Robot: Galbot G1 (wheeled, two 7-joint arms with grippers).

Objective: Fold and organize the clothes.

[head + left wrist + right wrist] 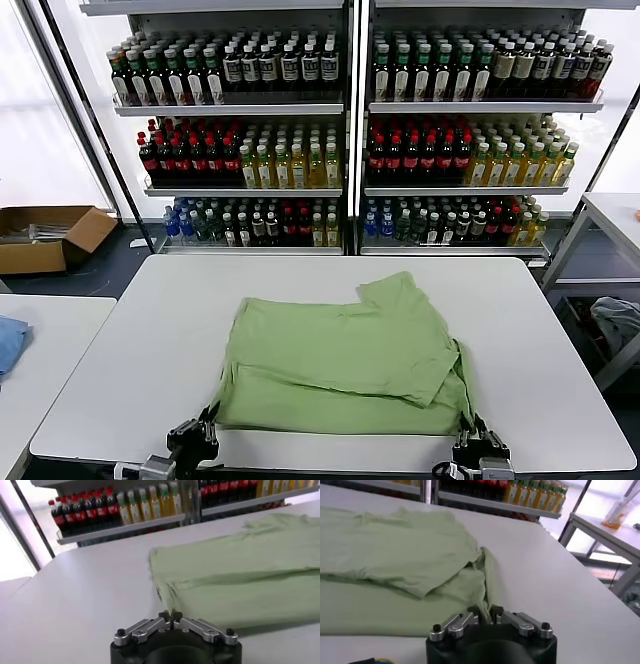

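i have the light green shirt (345, 360) lying in the lower middle of the head view, on the white table (130, 360). it sits as a rough stack: 1 flat layer underneath and another laid over it, with a sleeve (395, 292) sticking up toward the upper right of the pile. i can't make out a collar or any print from here.

the left gripper (197, 437) sits at the bottom left of the head view, right at the near left corner of the fabric. in its wrist view the left gripper (170, 616) has its fingertips closed on the cloth corner, and the cloth edge runs right down to them.

the right gripper (478, 440) is at the bottom right, right up against the near right corner. in its wrist view the right gripper (489, 611) shows only a very narrow gap at the tips. a fold of green cloth runs down to that spot, but i cannot tell whether it is pinched or merely lying against the fingers.

i judge both arms are low at the near corners because that is the edge to lift for the next fold away from me. the pile looks only partly folded and uneven.
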